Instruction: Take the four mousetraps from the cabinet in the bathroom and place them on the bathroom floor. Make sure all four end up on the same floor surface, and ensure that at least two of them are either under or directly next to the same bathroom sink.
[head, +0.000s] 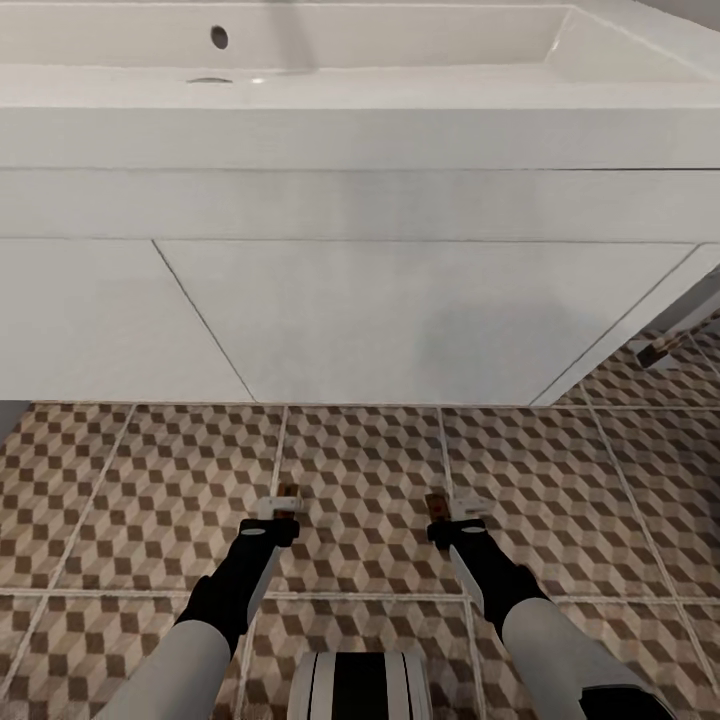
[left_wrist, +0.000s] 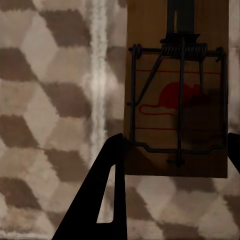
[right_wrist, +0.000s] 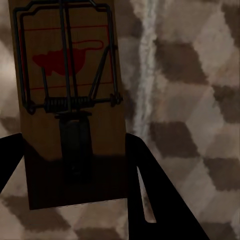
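Observation:
Both grippers hang low over the cube-patterned bathroom floor (head: 360, 470), in front of the wide white bathroom sink (head: 360, 120). My left gripper (head: 283, 508) is shut on a mousetrap (left_wrist: 177, 95), a wooden board with dark wire and a red mouse mark, held between dark fingers (left_wrist: 107, 180). The right gripper (head: 447, 512) is shut on a second mousetrap (right_wrist: 70, 70), gripped by the board's end with the dark pedal between its fingers (right_wrist: 145, 185). Each board's tip pokes out ahead of its gripper, as the left mousetrap (head: 288, 492) and right mousetrap (head: 436, 503). The cabinet is out of view.
The sink's plain white front (head: 400, 320) overhangs the tiles just ahead of the grippers. A small brown and dark object (head: 663, 348) sits low past the sink's right end; what it is I cannot tell. My own base (head: 360, 685) shows at the bottom edge.

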